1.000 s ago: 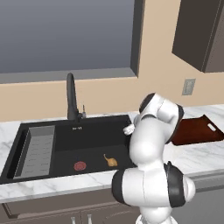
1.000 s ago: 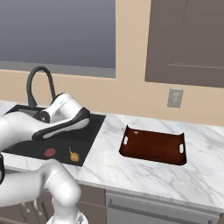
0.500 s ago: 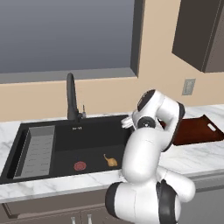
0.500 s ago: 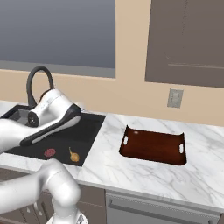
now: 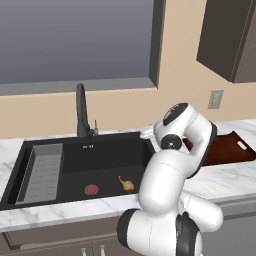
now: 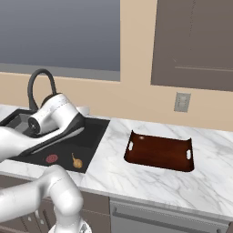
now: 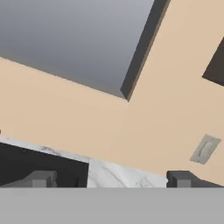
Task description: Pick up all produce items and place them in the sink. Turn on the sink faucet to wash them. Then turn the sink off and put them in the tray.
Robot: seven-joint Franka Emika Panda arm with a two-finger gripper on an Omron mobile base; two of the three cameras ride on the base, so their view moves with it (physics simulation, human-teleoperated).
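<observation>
Black sink [image 5: 75,167], onion-like bulb [image 5: 127,184] inside

Small golden-brown onion-ish bulb [image 5: 127,184] with a thin stalk lies on the floor of the black sink [image 5: 110,149], just beside a round red produce item. Dark gooseneck faucet [image 5: 80,109] stands upright behind the basin. Reddish-brown tray [image 6: 160,151] sits flat on the marble counter, well apart from the sink

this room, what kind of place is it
A kitchen, by the look of it, and a rendered one. A black sink with a dark gooseneck faucet is set into a marble counter under a window, with dark wall cabinets above.
</observation>
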